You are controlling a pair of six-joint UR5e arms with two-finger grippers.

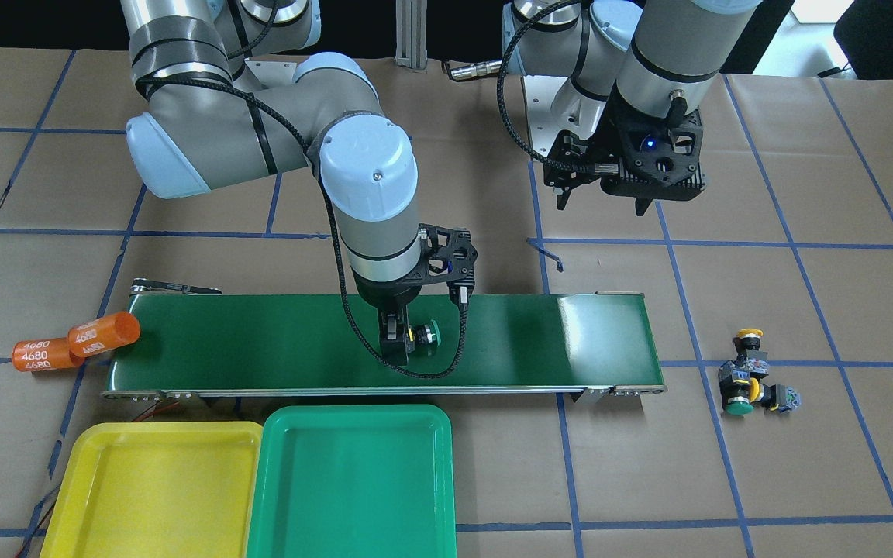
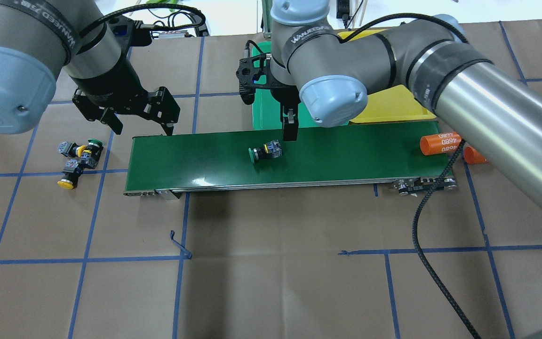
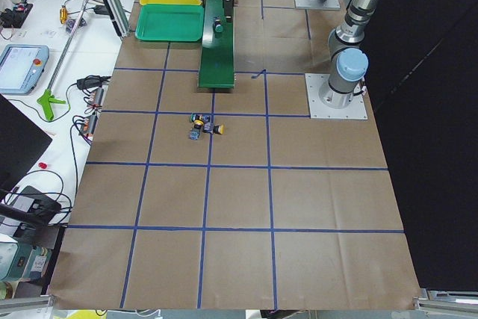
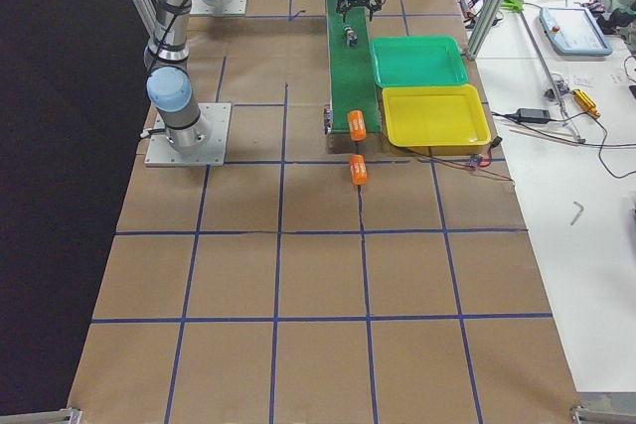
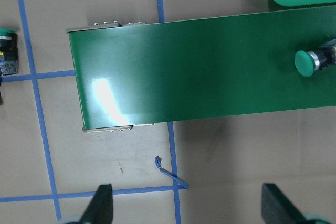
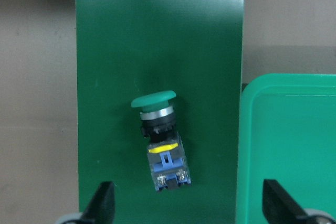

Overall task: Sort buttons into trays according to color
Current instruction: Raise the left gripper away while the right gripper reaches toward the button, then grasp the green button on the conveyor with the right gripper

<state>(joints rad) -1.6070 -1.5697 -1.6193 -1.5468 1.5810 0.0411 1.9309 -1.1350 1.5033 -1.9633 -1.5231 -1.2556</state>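
Right pincer hangs pointing straight down, low over the middle of the dark-green belt, at the end of an arm that stretches in from the robot's right with its forearm nearly level and its wrist bent downward; its jaws stand wide apart and grip nothing, the fingertips showing at either side of the wrist view with the green button between and ahead of them, clear of both; that button lies on its side on the belt, long axis running roughly along the belt with a slight skew, green cap toward the robot's left and the grey-and-blue switch body toward the robot's right; the green tray sits just beyond the belt's far edge near the button, and the yellow tray lies against it on the robot's right; the left pincer hovers above the desk on the robot's side of the belt's left end, its arm coming down from the left with the wrist tipped downward; its jaws too are spread wide, empty, touching nothing; three other buttons lie huddled together on the desk just past the belt's left end, two with yellow caps and one with a green cap; two orange cylinders marked 4680 lie at the belt's right end, one overlapping its corner
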